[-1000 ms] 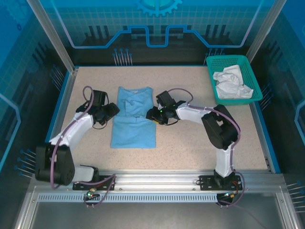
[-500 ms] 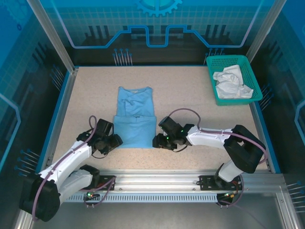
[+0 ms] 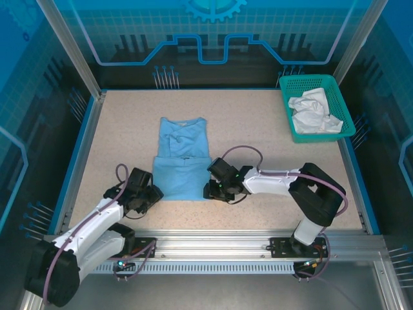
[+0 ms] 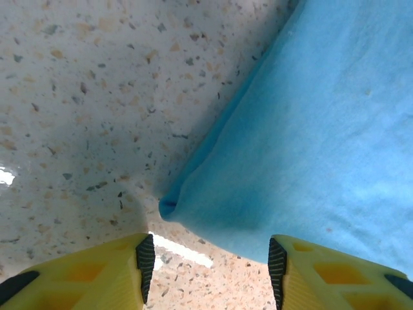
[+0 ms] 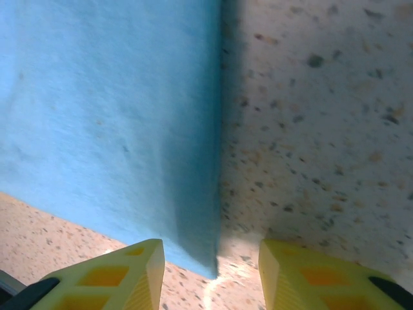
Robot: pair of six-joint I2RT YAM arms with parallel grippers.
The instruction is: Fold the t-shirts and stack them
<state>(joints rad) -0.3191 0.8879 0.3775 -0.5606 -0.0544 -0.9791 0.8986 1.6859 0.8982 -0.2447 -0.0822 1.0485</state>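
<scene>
Jaws both part-open, empty, at near corners of light blue t-shirt (image 3: 183,177); speckled beige table (image 3: 271,142); blue panelled walls (image 3: 213,39) around.

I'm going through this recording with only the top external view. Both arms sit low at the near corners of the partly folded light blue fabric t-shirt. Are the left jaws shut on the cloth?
Observer: No. In the left wrist view the yellow fingers stand apart. The doubled corner of the light blue fabric t-shirt lies just ahead of the gap, and nothing is pinched.
Reviewer: And the right jaws?
Observer: Open too. In the right wrist view the shirt's near corner lies on the speckled table, in the gap between that arm's fingers.
Reviewer: Is that side edge tidy?
Observer: Yes, it runs straight, with no wrinkles showing there.
</scene>
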